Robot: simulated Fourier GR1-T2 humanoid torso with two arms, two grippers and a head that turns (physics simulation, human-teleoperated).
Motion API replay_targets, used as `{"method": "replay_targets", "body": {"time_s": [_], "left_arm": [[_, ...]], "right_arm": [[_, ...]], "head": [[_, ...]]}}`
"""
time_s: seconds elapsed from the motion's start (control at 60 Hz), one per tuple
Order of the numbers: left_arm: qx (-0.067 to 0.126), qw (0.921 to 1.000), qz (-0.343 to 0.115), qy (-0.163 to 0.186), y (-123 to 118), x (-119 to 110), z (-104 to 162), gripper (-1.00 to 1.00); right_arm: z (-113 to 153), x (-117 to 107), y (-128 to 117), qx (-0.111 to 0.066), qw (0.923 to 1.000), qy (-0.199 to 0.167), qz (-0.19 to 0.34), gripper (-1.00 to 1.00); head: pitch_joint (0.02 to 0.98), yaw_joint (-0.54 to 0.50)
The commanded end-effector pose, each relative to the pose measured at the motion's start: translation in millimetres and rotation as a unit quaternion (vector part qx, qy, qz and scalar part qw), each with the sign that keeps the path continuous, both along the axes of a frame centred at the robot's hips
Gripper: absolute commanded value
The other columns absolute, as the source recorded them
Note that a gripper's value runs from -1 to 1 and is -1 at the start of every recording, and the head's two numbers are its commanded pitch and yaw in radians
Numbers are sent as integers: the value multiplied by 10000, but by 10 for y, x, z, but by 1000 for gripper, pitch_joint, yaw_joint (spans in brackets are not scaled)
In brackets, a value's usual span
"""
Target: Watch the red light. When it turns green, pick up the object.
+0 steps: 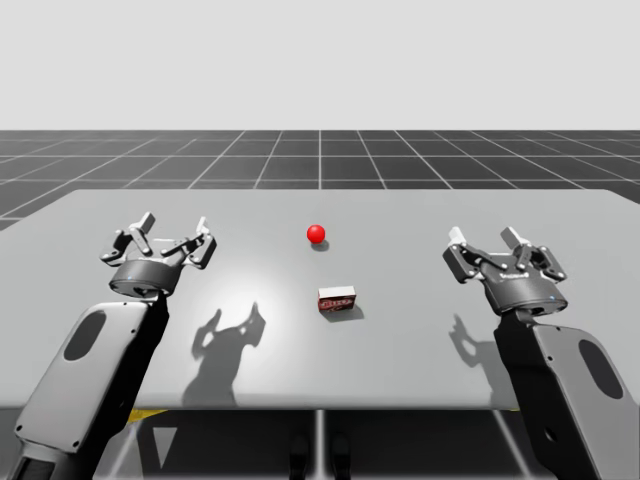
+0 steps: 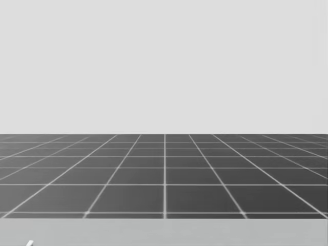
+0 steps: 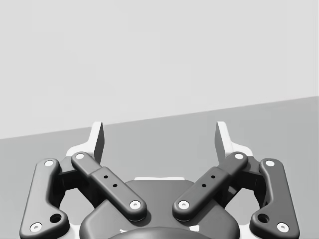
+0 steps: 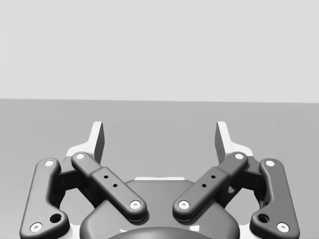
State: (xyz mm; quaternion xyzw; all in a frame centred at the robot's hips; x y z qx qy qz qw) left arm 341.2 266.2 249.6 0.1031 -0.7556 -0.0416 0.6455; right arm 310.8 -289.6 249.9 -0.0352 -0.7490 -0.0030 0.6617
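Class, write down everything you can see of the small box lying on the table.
The small box is a low rectangular carton, cardboard by its look, with a pale top face and a dark red printed front. It lies flat and slightly turned near the middle of the grey table, just nearer to me than the red ball. It touches only the tabletop. The left gripper and right gripper stand well apart from it.

Print on red-and-white box (image 1: 337, 299) illegible
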Motion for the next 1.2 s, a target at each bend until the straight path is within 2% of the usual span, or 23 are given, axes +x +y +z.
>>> {"method": "replay_targets", "body": {"time_s": [0.017,0.067,0.1,0.167,0.2,0.217,0.233,0.3,0.35,0.717,0.917,1.2], "left_arm": [[43,10000,-5,49,3,26,-36,-1000],[46,10000,-9,53,1,27,-37,-1000],[46,10000,-9,61,1,29,-39,-1000],[49,10000,-8,69,2,31,-42,-1000],[56,10000,-5,76,1,33,-44,-1000],[63,9999,-6,87,-1,34,-47,-1000],[66,9999,-8,91,-2,34,-48,-1000],[82,9999,-15,100,-7,34,-49,-1000],[99,9999,-22,115,-4,39,-57,-1000],[151,9998,-38,156,0,51,-67,-1000],[125,9998,-64,146,0,52,-61,-1000],[114,9998,-66,140,-2,52,-58,-1000]], "right_arm": [[-25,-9,-3,132,9998,-61,147,-1000],[-18,-11,-7,117,9996,-68,229,-1000],[-1,1,-8,37,9999,-78,134,-1000],[9,4,-14,40,9999,32,164,-1000],[13,1,-12,27,9999,54,137,-1000],[15,0,-9,-58,9999,34,145,-1000],[16,-1,-9,-72,9999,32,141,-1000],[16,3,-11,-51,9999,43,107,-1000],[17,5,-12,-110,9999,60,62,-1000],[2,15,-15,-225,9997,101,55,-1000],[-9,20,-9,-255,9996,122,60,-1000],[-6,17,-5,-311,9994,108,42,-1000]], "head": [[102,4],[107,5],[120,5],[138,5],[164,5],[187,6],[194,6],[240,7],[284,8],[545,11],[612,18],[613,14]]}}
